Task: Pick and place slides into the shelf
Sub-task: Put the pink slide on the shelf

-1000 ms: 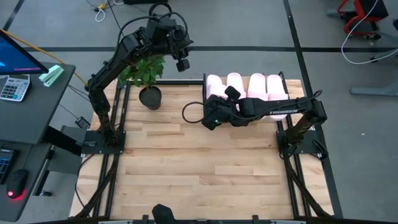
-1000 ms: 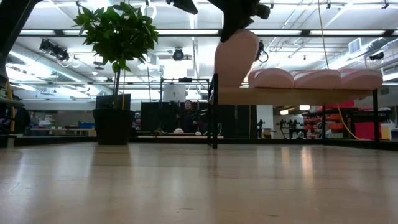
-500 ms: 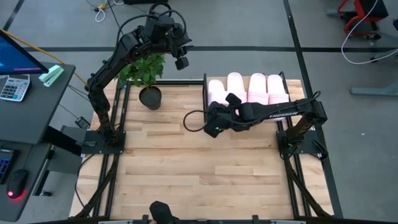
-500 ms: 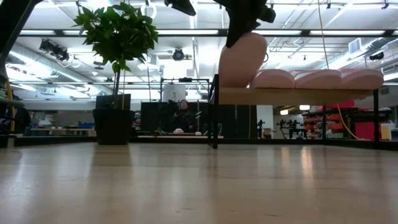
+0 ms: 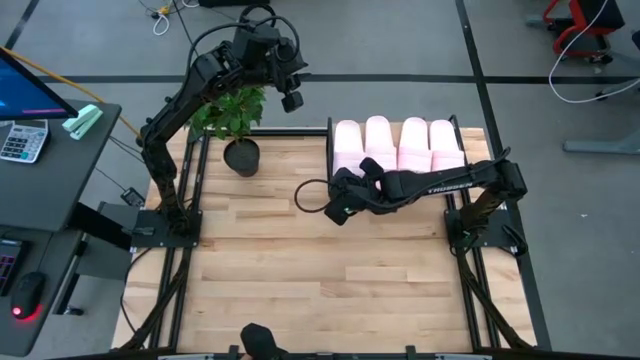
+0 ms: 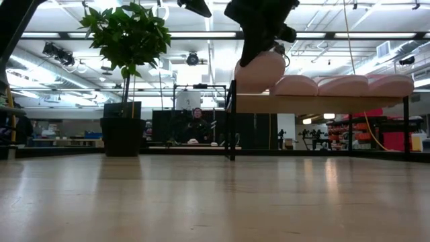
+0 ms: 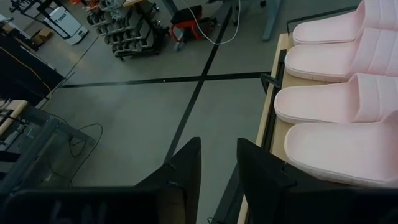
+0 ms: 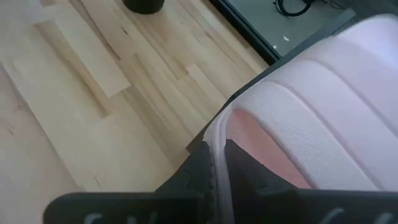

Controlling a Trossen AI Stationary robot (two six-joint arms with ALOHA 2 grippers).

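Four pale pink slides point(image 5: 400, 142) lie side by side on the shelf point(image 6: 322, 103), a low wood-topped rack at the table's far right. My right gripper point(image 5: 366, 168) is shut on the leftmost slide point(image 6: 261, 70), which stands higher than the other three point(image 6: 342, 84). Beyond the table's far edge, right of the plant, my left gripper point(image 5: 292, 102) hangs high with a gap between its fingers point(image 7: 186, 171) and nothing in it. The left wrist view looks down on the slides point(image 7: 336, 143) from the side. My right gripper pinches a thin edge of the leftmost slide's strap band point(image 8: 219, 134) between its two fingers, one finger point(image 8: 245, 165) on the inner side and one outside. The fingers slant down from the table's right side. The slide sits tilted, its lower part point(image 6: 254, 89) on the shelf's left end.
A potted plant point(image 5: 241, 156) stands at the table's far left, left of the shelf. Bare wood table point(image 5: 300, 270) spreads in front of the shelf. A desk with a calculator point(image 5: 25, 140) stands beyond the left edge. A person point(image 6: 196, 124) sits far behind.
My right gripper has sunk and drawn a little toward the table's near edge, rolling slightly. The leftmost slide has tipped from nearly upright down toward the shelf top, now only somewhat higher than the others.
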